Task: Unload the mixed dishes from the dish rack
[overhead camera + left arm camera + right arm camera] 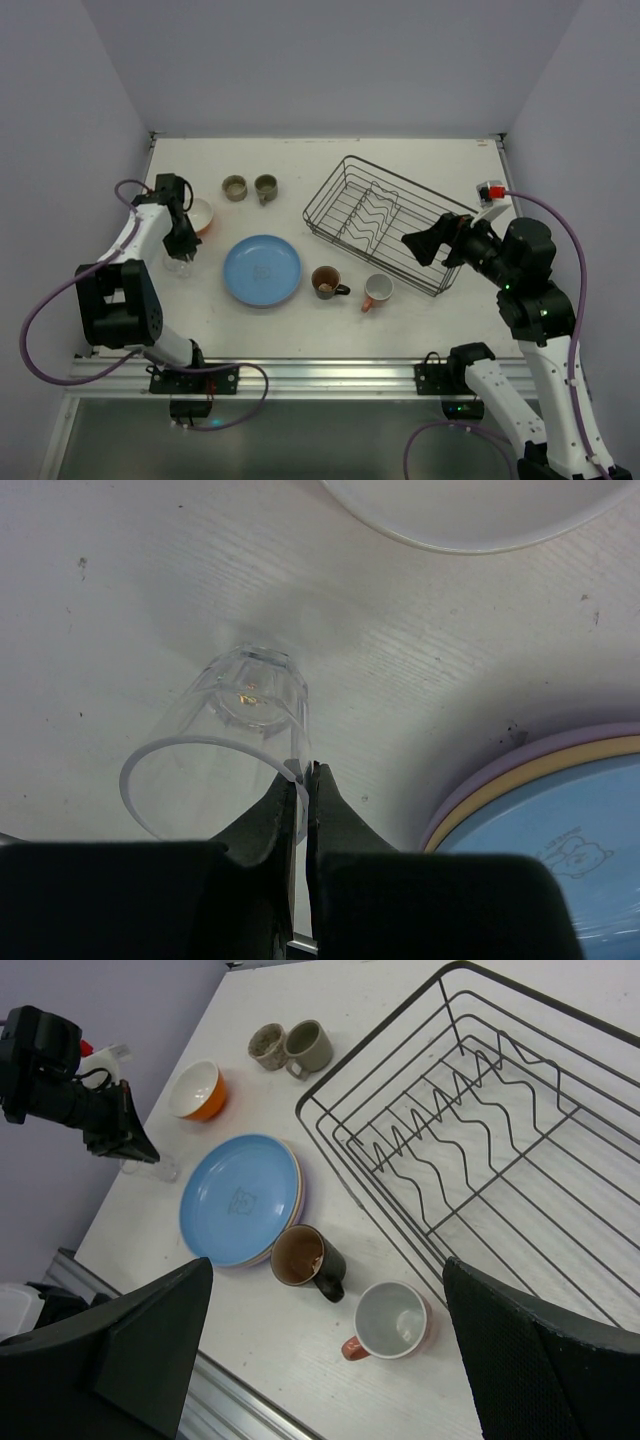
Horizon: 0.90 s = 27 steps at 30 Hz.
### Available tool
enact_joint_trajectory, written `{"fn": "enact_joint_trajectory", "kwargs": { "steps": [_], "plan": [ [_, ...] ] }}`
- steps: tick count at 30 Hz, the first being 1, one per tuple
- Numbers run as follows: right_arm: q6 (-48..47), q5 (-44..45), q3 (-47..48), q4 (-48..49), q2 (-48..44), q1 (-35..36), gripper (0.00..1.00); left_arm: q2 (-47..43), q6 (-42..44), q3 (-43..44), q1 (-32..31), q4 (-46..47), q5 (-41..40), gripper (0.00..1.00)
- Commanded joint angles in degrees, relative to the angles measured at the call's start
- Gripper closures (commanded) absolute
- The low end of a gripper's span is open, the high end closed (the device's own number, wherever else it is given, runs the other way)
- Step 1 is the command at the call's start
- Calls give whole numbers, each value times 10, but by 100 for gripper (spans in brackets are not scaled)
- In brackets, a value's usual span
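Left claw (305, 773): clenched, its fingertips pinching the rim of the clear glass (250, 695), which is upright directly beneath it. Right claw (415, 242): spread fully, gripping and touching nothing. The dish rack (327, 187) lies just ahead of it, and the brown mug (305, 1258) lies off to its left.

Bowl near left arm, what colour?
The bowl is orange outside, white inside; right wrist view shows it best.
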Motion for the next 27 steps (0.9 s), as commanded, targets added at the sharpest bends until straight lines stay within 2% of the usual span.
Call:
{"fn": "enact_joint_trajectory", "kwargs": {
  "steps": [1, 5, 10, 14, 15, 17, 18, 20, 25, 27],
  "plan": [
    [-11, -8, -2, 17, -1, -3, 1, 14, 19, 8, 4, 12, 22, 100],
    [-12, -4, -1, 16, -1, -3, 1, 34, 22, 10, 4, 23, 47, 99],
    [-12, -2, -2, 16, -2, -3, 1, 43, 24, 9, 3, 26, 56, 90],
    [-13, -1, -2, 15, 0, -3, 1, 32, 26, 13, 2, 25, 57, 72],
    [-12, -1, -2, 15, 1, -3, 1, 30, 28, 18, 1, 23, 58, 61],
    [-13, -1, -3, 15, 3, -3, 1, 16, 29, 24, 0, 15, 57, 51],
    [-13, 1, -3, 15, 3, -3, 1, 8, 29, 30, -1, 12, 56, 41],
    [-13, 3, -3, 15, 6, -3, 1, -20, 27, 46, -1, 2, 53, 32],
    [-18, 30, -1, 7, 22, -3, 1, -101, 28, 100, -11, -33, 82, 20],
    [-15, 57, 1, 0, 28, -3, 1, -166, 30, 119, -24, -33, 90, 1]
  ]
}}
